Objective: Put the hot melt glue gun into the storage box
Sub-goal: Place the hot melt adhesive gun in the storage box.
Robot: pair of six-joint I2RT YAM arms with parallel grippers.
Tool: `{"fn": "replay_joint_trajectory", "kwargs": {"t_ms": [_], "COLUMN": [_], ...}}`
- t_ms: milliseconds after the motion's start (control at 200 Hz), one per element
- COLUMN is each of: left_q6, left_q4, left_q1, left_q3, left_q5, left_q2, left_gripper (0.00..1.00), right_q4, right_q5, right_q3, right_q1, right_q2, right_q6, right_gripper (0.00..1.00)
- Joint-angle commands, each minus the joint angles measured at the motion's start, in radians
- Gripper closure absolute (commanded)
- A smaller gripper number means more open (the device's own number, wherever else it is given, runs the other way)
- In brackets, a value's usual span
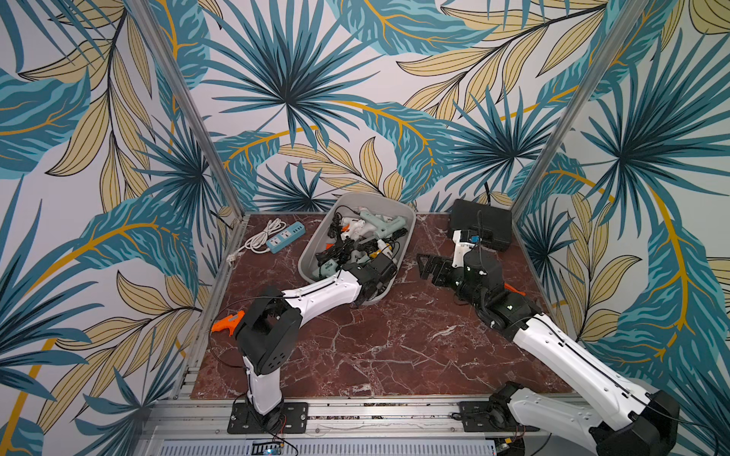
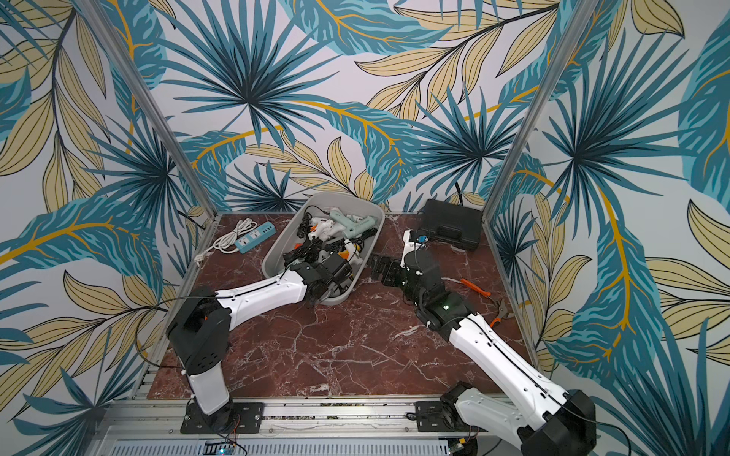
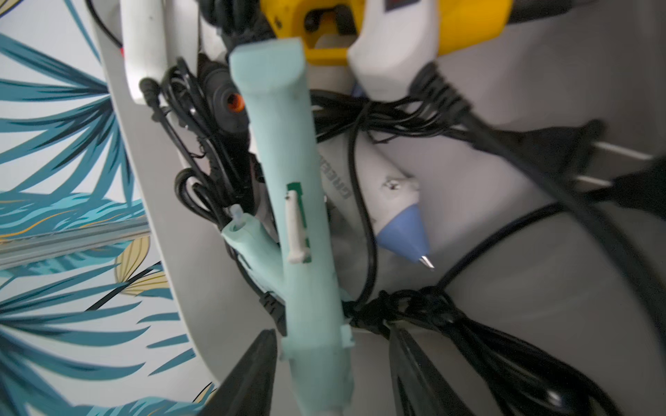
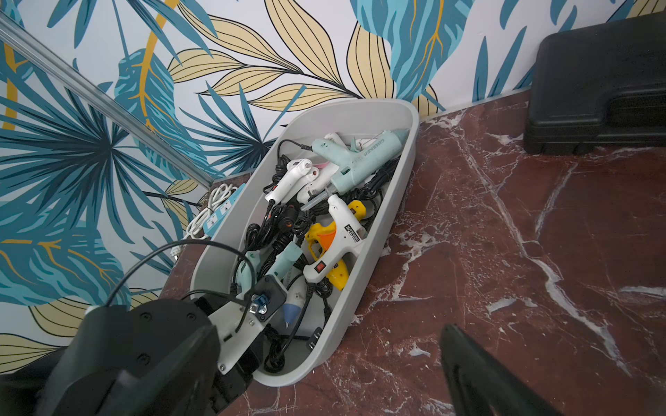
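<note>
Glue gun (image 3: 288, 151) lies between left fingers (image 3: 252, 374), inside storage box (image 3: 180, 273).

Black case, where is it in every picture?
In a top view: black case at the back, right of the storage box.
In a top view: same place, right of the storage box.
Left wrist: not in it; only the storage box's inside shows.
Right wrist: black case standing apart from the storage box.
Shared landmark: the storage box, seen in all four.
</note>
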Motion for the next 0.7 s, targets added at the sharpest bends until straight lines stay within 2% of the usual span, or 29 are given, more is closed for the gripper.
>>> {"fn": "replay_joint_trajectory", "kwargs": {"t_ms": [0,135,290,401,536,596,691], "left_q6": [-0.053,-0.096,-0.194,-0.288,-0.395,-0.423,-0.445], "left_q4": [-0.002,0.035,0.083,0.091,0.076,0.065,0.02], "left_q1": [-0.005,0.018,0.111,0.145,0.18,0.186,0.189], "left_q3": [0.009,0.005,-0.009,-0.005,-0.004,-0.008,-0.003], "left_q5": [0.163,0.269,0.414,0.375,0.345,0.307,0.275], "left_q2": [-0.09,-0.13,-0.135,-0.14,-0.161,-0.173,-0.176], "left_gripper": [0.43,0.42,0.47,0.51,0.61,0.66,0.67], "right_q4": [-0.007,-0.001,-0.001,-0.007,-0.006,0.0,0.008], "right_q5": [0.017,0.016,0.012,0.017,0.018,0.015,0.011], "right_q3": [-0.002,-0.002,-0.002,-0.003,-0.011,-0.017,-0.022], "right_q1": [0.002,0.001,0.002,0.002,0.0,0.001,0.001], "right_q2": [-0.007,-0.005,-0.002,-0.005,-0.003,0.0,0.004], "right_q6": [0.001,0.002,0.003,0.0,0.003,0.006,0.01], "right_gripper": [0.0,0.01,0.01,0.01,0.01,0.01,0.01]}}
